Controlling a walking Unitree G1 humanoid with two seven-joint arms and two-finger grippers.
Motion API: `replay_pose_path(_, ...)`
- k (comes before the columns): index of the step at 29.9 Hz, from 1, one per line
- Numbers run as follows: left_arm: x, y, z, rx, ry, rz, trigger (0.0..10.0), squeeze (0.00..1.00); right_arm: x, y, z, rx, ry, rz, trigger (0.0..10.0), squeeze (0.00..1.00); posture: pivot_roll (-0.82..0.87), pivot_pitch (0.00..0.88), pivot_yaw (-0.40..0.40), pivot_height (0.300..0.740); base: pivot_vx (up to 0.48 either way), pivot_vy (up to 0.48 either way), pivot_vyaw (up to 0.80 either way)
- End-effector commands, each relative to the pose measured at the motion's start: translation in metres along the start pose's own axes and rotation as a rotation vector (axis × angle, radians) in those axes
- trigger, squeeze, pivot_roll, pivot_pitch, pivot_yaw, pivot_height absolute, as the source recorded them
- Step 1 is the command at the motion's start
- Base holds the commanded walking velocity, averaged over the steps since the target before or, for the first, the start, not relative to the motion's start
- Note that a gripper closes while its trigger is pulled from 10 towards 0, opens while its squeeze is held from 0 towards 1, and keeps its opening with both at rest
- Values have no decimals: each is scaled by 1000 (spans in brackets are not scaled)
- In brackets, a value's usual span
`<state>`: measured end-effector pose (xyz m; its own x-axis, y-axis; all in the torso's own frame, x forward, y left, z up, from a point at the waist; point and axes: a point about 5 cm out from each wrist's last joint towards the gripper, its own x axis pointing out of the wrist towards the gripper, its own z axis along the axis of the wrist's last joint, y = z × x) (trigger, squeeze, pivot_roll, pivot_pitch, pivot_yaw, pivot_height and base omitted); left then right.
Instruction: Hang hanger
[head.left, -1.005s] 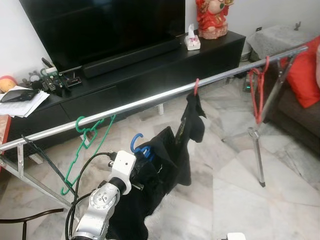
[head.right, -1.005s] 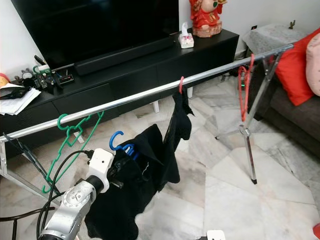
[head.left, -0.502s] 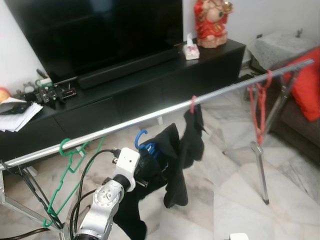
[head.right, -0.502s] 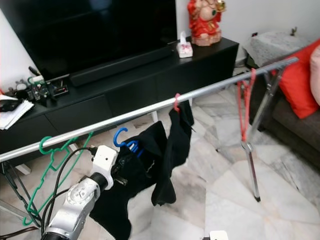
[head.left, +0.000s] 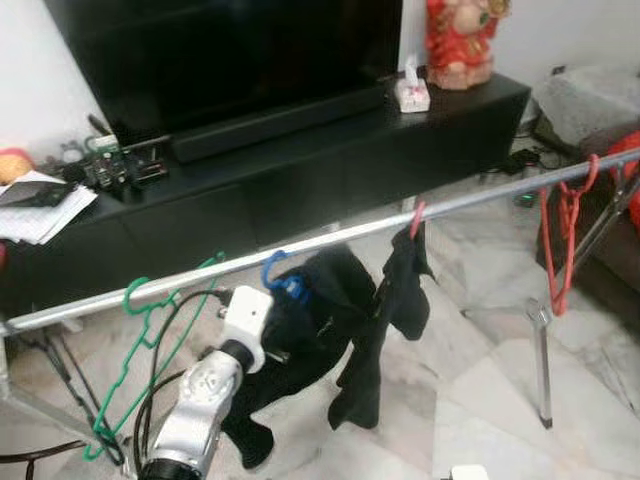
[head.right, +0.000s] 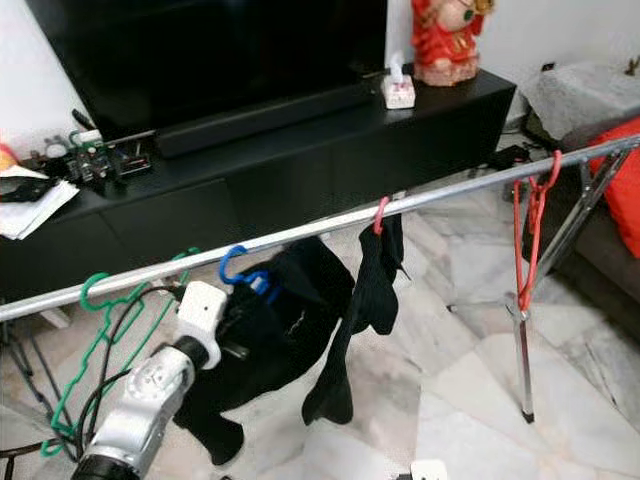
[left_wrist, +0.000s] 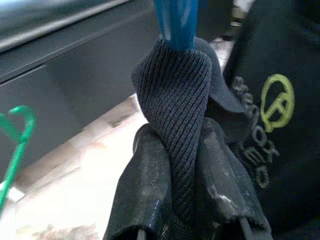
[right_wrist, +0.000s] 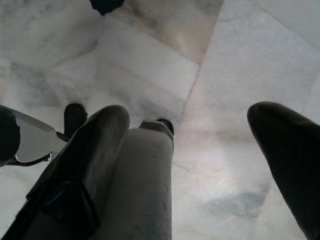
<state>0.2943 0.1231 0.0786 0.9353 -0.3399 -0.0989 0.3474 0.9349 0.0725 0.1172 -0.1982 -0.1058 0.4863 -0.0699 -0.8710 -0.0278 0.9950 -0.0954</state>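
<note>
A blue hanger (head.left: 277, 274) carries a black garment (head.left: 320, 320). Its hook reaches the silver rail (head.left: 470, 203), just right of a green hanger (head.left: 150, 330). My left gripper (left_wrist: 175, 165) is shut on the garment's ribbed collar (left_wrist: 172, 100), wrapped round the hanger's blue neck (left_wrist: 175, 20). From the head, its fingers are buried in the cloth beyond the white wrist block (head.left: 246, 314). The right gripper (right_wrist: 190, 115) hangs low over the marble floor, fingers (right_wrist: 100, 140) wide apart and holding nothing.
A red hanger (head.left: 416, 214) holds another black garment (head.left: 400, 300) further right on the rail. Red hangers (head.left: 565, 230) hang near the rail's right end, above the rack leg (head.left: 540, 340). A black TV console (head.left: 300, 170) stands close behind.
My left gripper has moved the blue hanger with its garment across to the rail. The camera has also shifted.
</note>
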Motion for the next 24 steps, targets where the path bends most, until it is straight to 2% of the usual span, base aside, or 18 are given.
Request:
replay_pose_path(1, 10, 2, 13, -22, -45, 41, 10000, 0, -3, 7, -14, 7, 48, 20, 10000, 0, -167, 0, 110, 740, 0, 0, 0)
replay_pose_path(10, 20, 3, 13, -18, -17, 65, 10000, 0, -3, 7, -14, 5, 49, 20, 10000, 0, -174, 0, 112, 740, 0, 0, 0)
replay_pose_path(14, 26, 0, 12, 24, 21, 52, 10000, 0, -3, 7, -14, 6, 49, 18, 10000, 0, -175, 0, 112, 740, 0, 0, 0)
replay_pose_path(15, 32, -1, 14, 37, 35, 64, 10000, 0, -3, 7, -14, 8, 49, 17, 10000, 0, -175, 0, 112, 740, 0, 0, 0)
replay_pose_path(19, 42, -3, 19, 30, 46, 94, 10000, 0, -2, 7, -13, 10, 48, 16, 10000, 0, -186, 0, 115, 740, 0, 0, 0)
replay_pose_path(24, 48, -4, 20, -6, 57, 138, 10000, 0, -2, 7, -13, 16, 45, 13, 10000, 0, -191, 0, 118, 740, 0, 0, 0)
